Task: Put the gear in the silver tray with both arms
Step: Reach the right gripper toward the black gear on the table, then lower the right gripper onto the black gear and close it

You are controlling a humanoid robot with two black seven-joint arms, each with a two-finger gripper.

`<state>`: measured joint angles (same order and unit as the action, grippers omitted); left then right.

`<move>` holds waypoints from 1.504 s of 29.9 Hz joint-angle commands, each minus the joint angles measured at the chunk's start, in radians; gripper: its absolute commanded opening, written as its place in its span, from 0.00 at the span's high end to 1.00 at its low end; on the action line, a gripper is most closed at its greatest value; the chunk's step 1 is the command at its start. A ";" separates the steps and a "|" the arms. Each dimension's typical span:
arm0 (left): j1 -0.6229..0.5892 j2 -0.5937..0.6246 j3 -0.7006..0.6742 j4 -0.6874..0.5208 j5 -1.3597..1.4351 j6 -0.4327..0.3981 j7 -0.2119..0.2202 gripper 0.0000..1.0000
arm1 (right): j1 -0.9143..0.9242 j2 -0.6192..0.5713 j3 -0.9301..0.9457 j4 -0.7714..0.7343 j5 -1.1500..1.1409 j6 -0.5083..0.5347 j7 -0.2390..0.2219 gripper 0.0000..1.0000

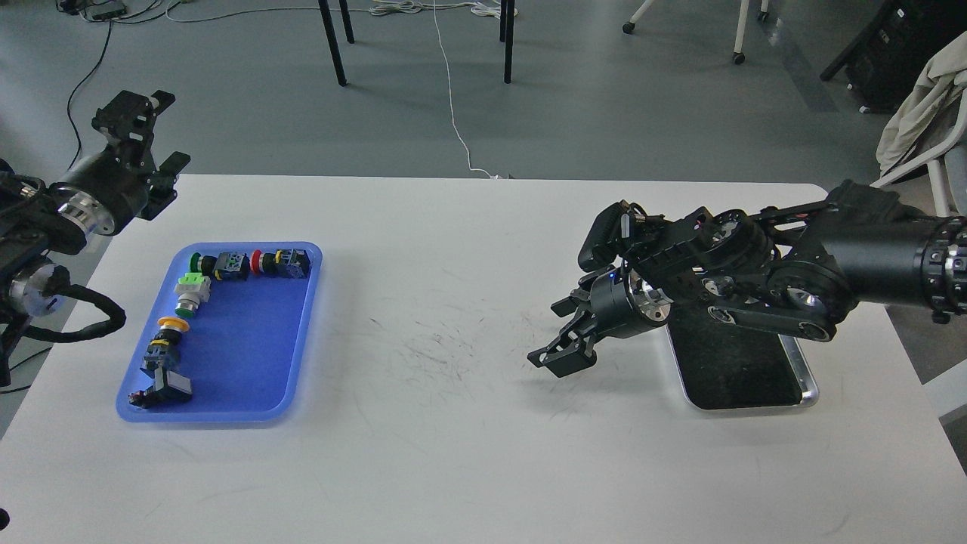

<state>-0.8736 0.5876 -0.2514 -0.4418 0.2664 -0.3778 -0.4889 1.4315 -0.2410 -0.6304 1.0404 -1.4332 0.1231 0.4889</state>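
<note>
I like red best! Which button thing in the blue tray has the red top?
The red-capped button in the blue tray's far row, between two black switch blocks. Most of the others have green or yellow caps.

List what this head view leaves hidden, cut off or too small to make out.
- Silver tray: its far end is hidden by the right arm.
- Parts in the blue tray: too small to identify.
- Left arm: cut off by the left edge.

floor: grey, smooth | white cable trailing across it | black chair legs behind | cloth-draped white chair at right
</note>
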 commanded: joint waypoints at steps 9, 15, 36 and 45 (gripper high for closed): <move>0.002 -0.006 0.000 0.000 -0.001 0.000 0.000 0.02 | -0.010 0.012 -0.065 -0.039 -0.021 0.000 0.000 0.25; -0.005 -0.002 -0.002 -0.002 -0.001 0.000 0.000 0.02 | -0.033 0.029 -0.068 -0.077 -0.021 0.001 0.000 0.28; -0.001 0.000 0.000 -0.002 -0.001 0.000 0.000 0.02 | -0.039 0.083 -0.124 -0.102 -0.029 0.003 0.000 0.29; 0.001 0.003 0.000 -0.002 -0.001 0.000 0.000 0.02 | -0.042 0.091 -0.126 -0.108 -0.033 0.003 0.000 0.40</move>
<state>-0.8729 0.5877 -0.2515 -0.4431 0.2654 -0.3774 -0.4884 1.3895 -0.1533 -0.7549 0.9342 -1.4621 0.1259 0.4887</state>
